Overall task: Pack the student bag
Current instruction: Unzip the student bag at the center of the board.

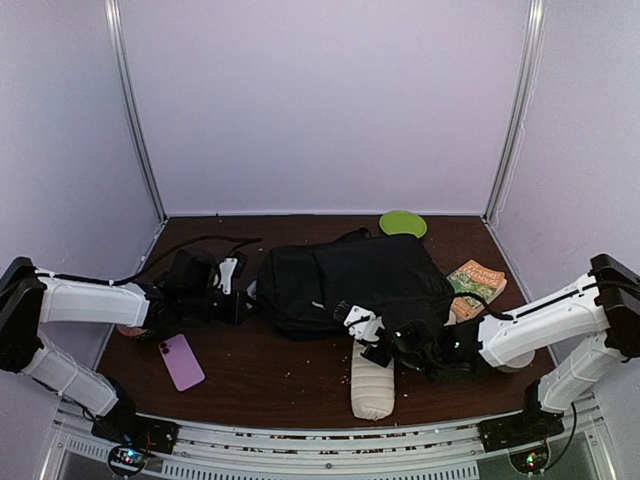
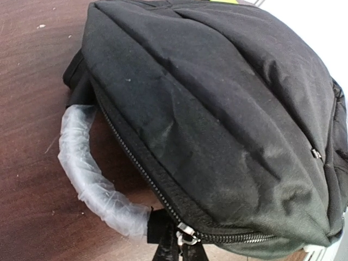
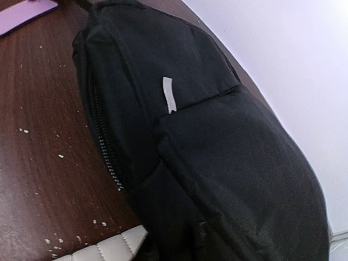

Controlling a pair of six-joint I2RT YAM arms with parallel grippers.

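A black student bag (image 1: 355, 280) lies on its side in the middle of a dark brown table (image 1: 270, 380). The left gripper (image 1: 243, 300) reaches in from the left to the bag's left end. Its claw is closed tight just beside the silver zipper pull (image 2: 186, 231) and a carry handle wrapped in clear plastic (image 2: 87, 168); whether it pinches anything cannot be told. The right gripper (image 1: 362, 335) sits against the bag's near edge, and how wide its claw stands cannot be told. A small white tag (image 3: 169, 95) shows on the bag's side. A purple phone (image 1: 182, 360) lies near left, a cream quilted pouch (image 1: 373, 385) near centre, a green plate (image 1: 403, 223) at the far edge, and a colourful booklet (image 1: 477, 285) to the right.
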